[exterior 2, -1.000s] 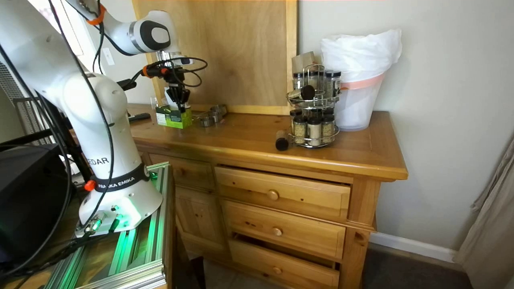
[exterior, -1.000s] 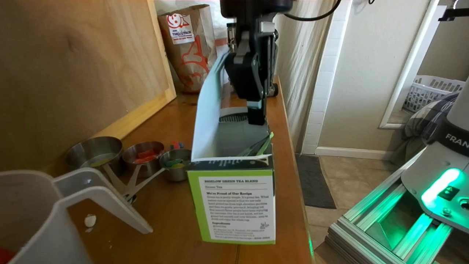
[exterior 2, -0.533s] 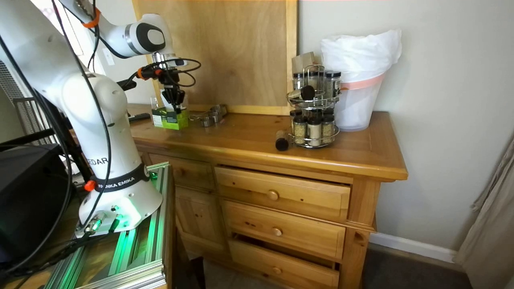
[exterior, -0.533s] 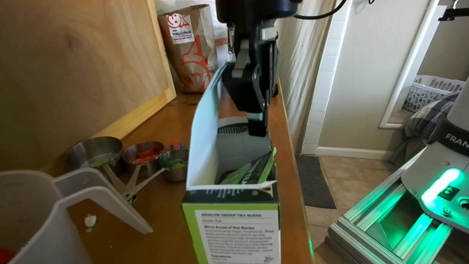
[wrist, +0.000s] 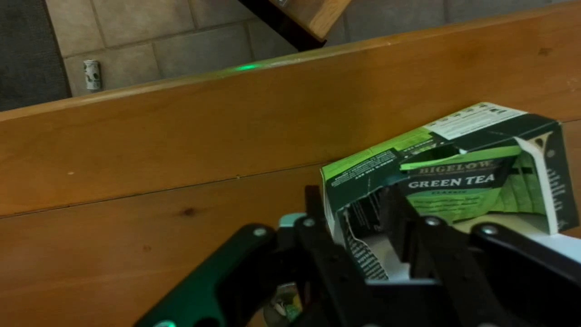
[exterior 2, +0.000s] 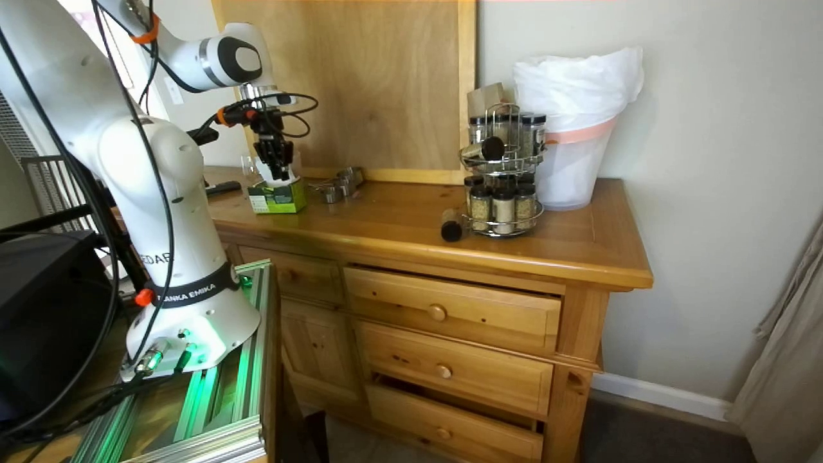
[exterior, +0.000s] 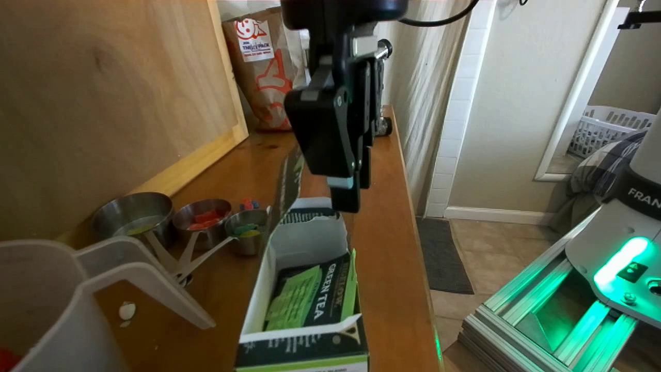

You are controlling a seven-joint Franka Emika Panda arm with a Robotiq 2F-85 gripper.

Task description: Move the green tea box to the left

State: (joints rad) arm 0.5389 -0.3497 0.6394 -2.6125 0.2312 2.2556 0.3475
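- While its bottom drawer (exterior 2: pixel 476 434) sticks out a little, the big wooden dresser (exterior 2: pixel 386 218) carries many things.
- The white robot arm (exterior 2: pixel 177 154) has the word EMIKA down low.
- A pale tub (exterior 2: pixel 572 173) has a white plastic bag (exterior 2: pixel 572 77) puffing out of its top.
- A brown paper bag (exterior: pixel 258 88) wears red print and a sticker (exterior: pixel 255 46); I can read PACK, the rest is blurry.
- A metal rack (exterior 2: pixel 501 168) holds jars (exterior 2: pixel 503 202) with black lids, and one more jar (exterior 2: pixel 452 226) lies just beside it.
- A pale plastic jug (exterior: pixel 57 310) has something red (exterior: pixel 8 360) low inside.
- The robot hand (wrist: pixel 352 193) has its two fingers (wrist: pixel 314 205) apart, with a medium gap.
- The green tea box (exterior 2: pixel 283 199) sits on the dresser, its lid (exterior: pixel 290 183) standing up, below the hand in both exterior views. In the wrist view, one end shows in that gap; I can't tell if they touch.
- Three metal cups (exterior: pixel 121 217) near the box hold little bits: yellow-green in the biggest, red in the middle one, green and yellow in the smallest.
- Tea packets (wrist: pixel 451 181) lean in the box; one says BIGELOW GREEN TEA CLASSIC.
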